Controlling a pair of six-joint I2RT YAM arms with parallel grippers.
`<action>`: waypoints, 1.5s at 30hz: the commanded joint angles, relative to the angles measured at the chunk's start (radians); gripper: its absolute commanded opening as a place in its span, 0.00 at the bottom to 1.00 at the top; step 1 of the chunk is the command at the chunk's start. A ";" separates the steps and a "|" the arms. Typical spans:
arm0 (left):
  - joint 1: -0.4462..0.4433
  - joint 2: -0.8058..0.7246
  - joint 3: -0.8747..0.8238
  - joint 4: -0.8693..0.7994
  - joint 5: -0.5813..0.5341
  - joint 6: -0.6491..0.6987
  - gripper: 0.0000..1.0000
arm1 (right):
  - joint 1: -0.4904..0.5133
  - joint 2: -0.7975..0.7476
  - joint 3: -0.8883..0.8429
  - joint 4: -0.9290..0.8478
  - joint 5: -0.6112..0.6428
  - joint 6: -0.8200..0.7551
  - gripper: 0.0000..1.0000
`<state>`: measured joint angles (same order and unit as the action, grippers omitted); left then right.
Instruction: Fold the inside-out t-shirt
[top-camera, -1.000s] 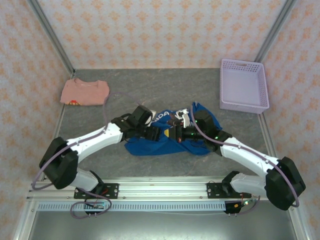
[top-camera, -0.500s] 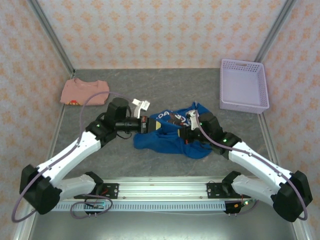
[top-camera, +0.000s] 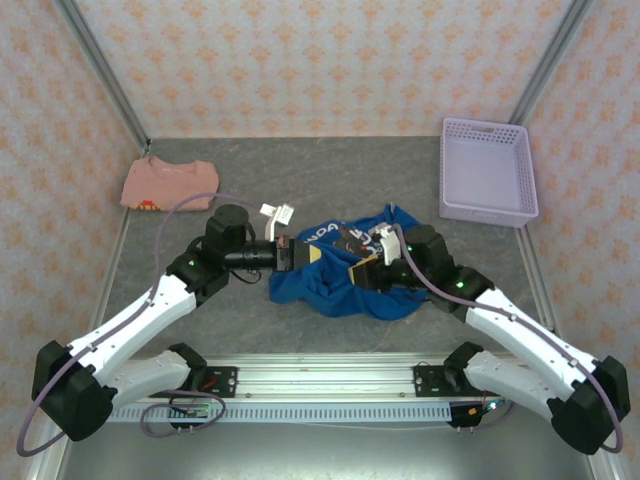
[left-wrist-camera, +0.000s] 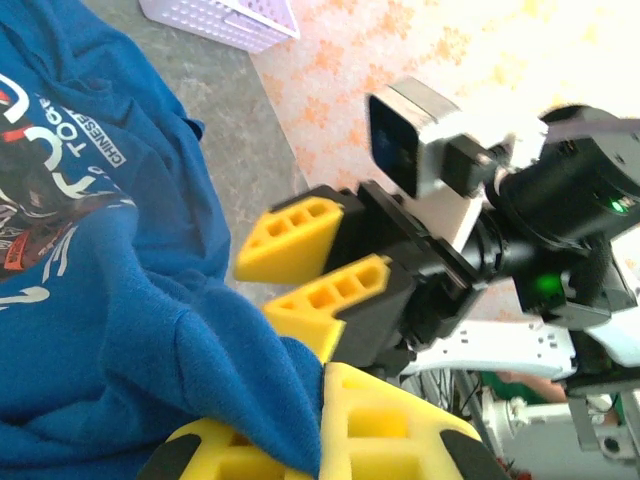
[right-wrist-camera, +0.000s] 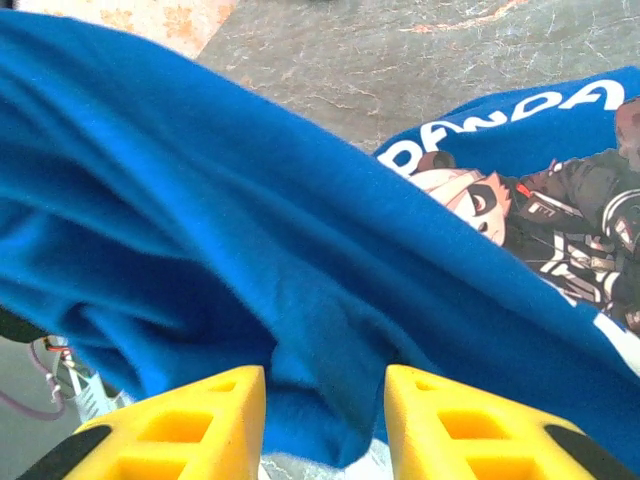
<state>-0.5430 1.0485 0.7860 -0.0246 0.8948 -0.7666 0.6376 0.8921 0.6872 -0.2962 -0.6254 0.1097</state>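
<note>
T-shirt (top-camera: 335, 285) is bunched up mid-table (top-camera: 300, 180), just right of centre. Sleeves and hem cannot be made out, and the print is partly hidden by folds. Left gripper (top-camera: 291, 250) is clamped together on a blue fold, with the grip itself cut off at the wrist view's edge. Right gripper (top-camera: 357, 272) is seen with fingers (right-wrist-camera: 190, 425) apart and cloth hanging in the gap.

Crumpled royal-blue cotton t-shirt (right-wrist-camera: 230, 240) in front of the right gripper (right-wrist-camera: 325, 425), its yellow plastic fingertips (right-wrist-camera: 190, 425) parted.
A cloth fold dips between them, unpinched; white lettering (right-wrist-camera: 540, 105) and a cartoon print (right-wrist-camera: 530, 215) lie right, with the grey mottled tabletop (right-wrist-camera: 400, 50) beyond.
</note>
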 joint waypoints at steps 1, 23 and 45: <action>0.003 -0.034 -0.013 0.112 -0.057 -0.074 0.00 | 0.001 -0.050 0.026 -0.052 -0.004 -0.007 0.39; 0.001 -0.043 0.002 0.050 -0.054 -0.036 0.00 | 0.185 0.373 0.088 0.268 0.276 0.264 0.44; 0.181 -0.032 -0.033 -0.293 -0.352 0.115 0.15 | 0.042 0.108 -0.085 0.704 -0.186 0.373 0.00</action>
<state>-0.3660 1.0122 0.7200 -0.2131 0.6369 -0.7341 0.6834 1.0035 0.5999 0.3279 -0.7280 0.4652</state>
